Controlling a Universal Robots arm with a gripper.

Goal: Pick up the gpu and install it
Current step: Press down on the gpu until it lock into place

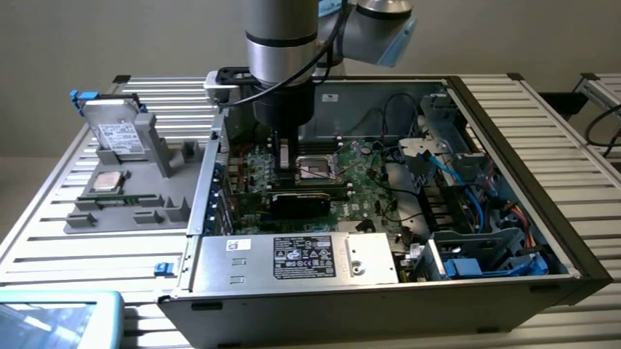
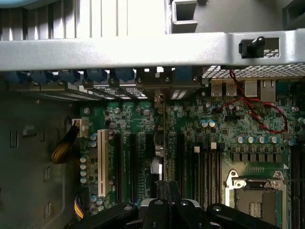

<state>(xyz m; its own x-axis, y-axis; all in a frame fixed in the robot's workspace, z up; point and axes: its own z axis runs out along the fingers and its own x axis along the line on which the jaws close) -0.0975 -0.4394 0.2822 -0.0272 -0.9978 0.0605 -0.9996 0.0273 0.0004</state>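
- Claw [image 2: 164,202] state: fingers pressed together, holding nothing. In the wrist view the card runs edge-on straight out from the fingertips toward the rear wall of the case [image 1: 543,182].
- GPU position: upright, directly under the claw, down among the expansion slots on the motherboard [image 2: 219,119]. In the exterior view its black cooler side [image 1: 301,198] shows just below the claw [image 1: 281,161]. Can't tell whether the edge connector is fully home in the slot.
- White slot [image 2: 101,160] and the other dark slots lie parallel to the card, to one side of the claw; the empty CPU socket [image 2: 255,200] is on the other side.
- Handling, my read: light, thin and stiff along its length, but the board will flex or crack if twisted. Edge connector and solder-side parts are fragile, so no side load.
- Grip point: the bare top edge near mid-length keeps it balanced and vertical. A narrow pinch on a smooth board edge could let it pivot if the bracket end snags at the rear wall.
- Hard drive [image 1: 121,134] and loose chip [image 1: 107,180] sit on the tray [image 1: 116,218] outside the case, well clear of the claw.
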